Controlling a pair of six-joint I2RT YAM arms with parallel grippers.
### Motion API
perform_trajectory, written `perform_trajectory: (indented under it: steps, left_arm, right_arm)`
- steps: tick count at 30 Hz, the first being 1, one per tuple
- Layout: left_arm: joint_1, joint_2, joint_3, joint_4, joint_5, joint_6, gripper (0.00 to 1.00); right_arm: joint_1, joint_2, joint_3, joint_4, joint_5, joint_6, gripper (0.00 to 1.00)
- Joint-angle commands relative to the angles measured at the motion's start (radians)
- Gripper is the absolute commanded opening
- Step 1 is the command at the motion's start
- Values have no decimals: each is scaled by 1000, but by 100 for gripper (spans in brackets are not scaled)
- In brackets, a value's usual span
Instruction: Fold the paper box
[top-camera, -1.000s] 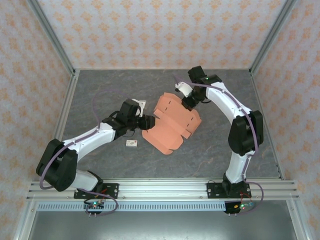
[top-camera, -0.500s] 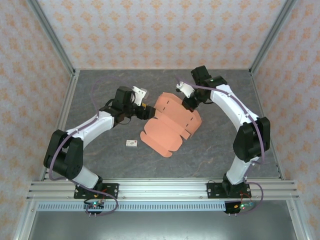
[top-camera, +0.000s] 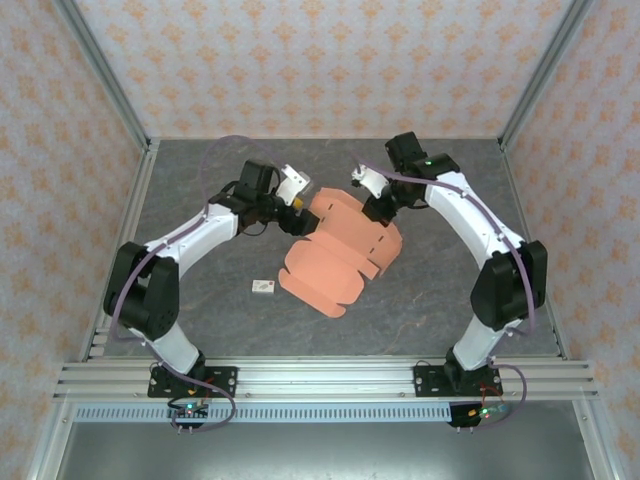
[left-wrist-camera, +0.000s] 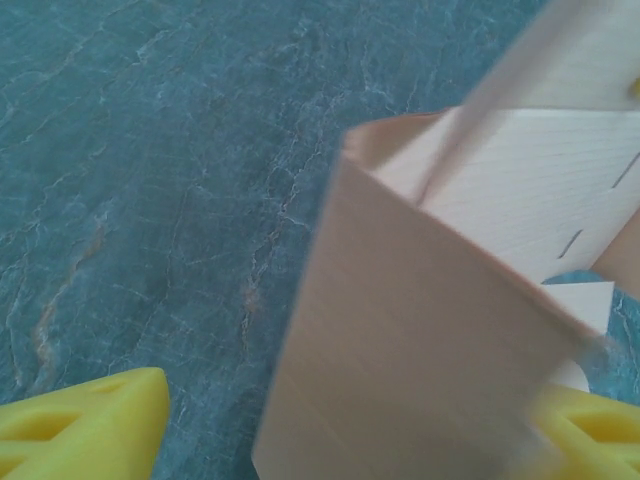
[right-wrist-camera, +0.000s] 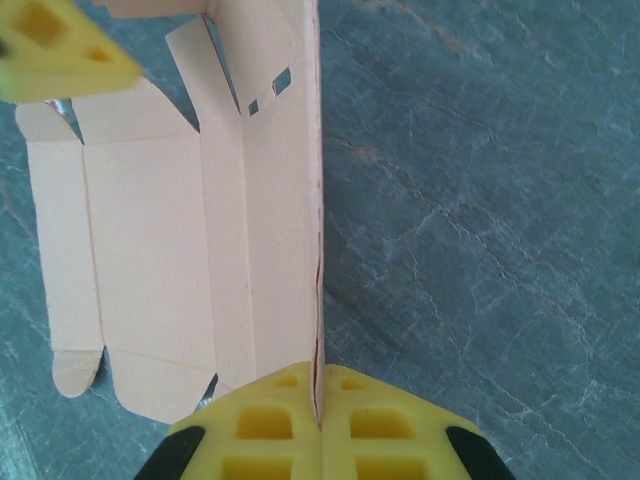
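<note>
**Q:** Where does the box (top-camera: 340, 260) lie, and in what state?

**A:** It lies mid-table (top-camera: 200, 300), between the two arms. It is a die-cut sheet, mostly flat, with its far-right panel raised on edge. A tag (top-camera: 263, 288) lies apart from it, off its near-left side.

**Q:** Why does that panel stand upright?

**A:** The right gripper (top-camera: 375, 210) pinches it. In the right wrist view the yellow fingers (right-wrist-camera: 260, 430) are pressed together on the panel's edge, the card a thin line between them. The grip probably serves as an anchor: it holds one wall up along its crease and stops the sheet sliding.

**Q:** And the left gripper (top-camera: 302, 205)?

**A:** It sits at the sheet's far-left corner with jaws spread. In the left wrist view a lifted part of the card stands between the two fingertips (left-wrist-camera: 85, 425). The one at lower left is clear of the card, and blur hides whether the other touches. Judged from this, it straddles the card ready to close and does not yet grip.

**Q:** What differs from a second ago?

**A:** The left gripper has moved a little further up the sheet's left edge, near the far corner. The right gripper has barely shifted and keeps its pinch. The sheet's near lobe appears slightly further left. The tag has not moved.
</note>
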Motion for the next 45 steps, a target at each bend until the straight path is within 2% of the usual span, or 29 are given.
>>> perform_trajectory:
  steps: [1,3,6,8,10,17,23,31,37,41,45]
  left_arm:
    - [2,17,53,-71,58,75,77]
    - [7,21,62,-76,96,85,71]
    - [9,25,92,-126,171,122,53]
    - [9,32,111,-165,217,139,45]
    - [9,38,122,-187,249,145,33]
    - [9,1,109,-203,271,135,17]
    - [9,-25,109,-210,270,90,1]
    - [27,-23,129,-217,262,6,0]
    - [38,7,161,-235,287,-21,0]
    - [43,16,167,-239,287,-22,0]
    - [50,21,170,-238,269,-24,0]
  right_arm:
    - [1,-54,-14,-28,-47,-62,0]
    - [1,-59,-20,-32,-54,-81,0]
    - [2,-63,-28,-26,-40,-99,0]
    - [1,-63,-23,-17,-36,-99,0]
    - [1,-76,-30,10,-36,-92,0]
    - [4,-156,-120,151,8,-81,0]
    - [68,-243,-255,351,167,-105,0]
    - [204,-353,-491,694,458,-207,0]
    - [300,-367,-613,923,662,-292,0]
    - [317,-362,-651,986,695,-297,0]
    - [317,-351,-636,941,698,-270,0]
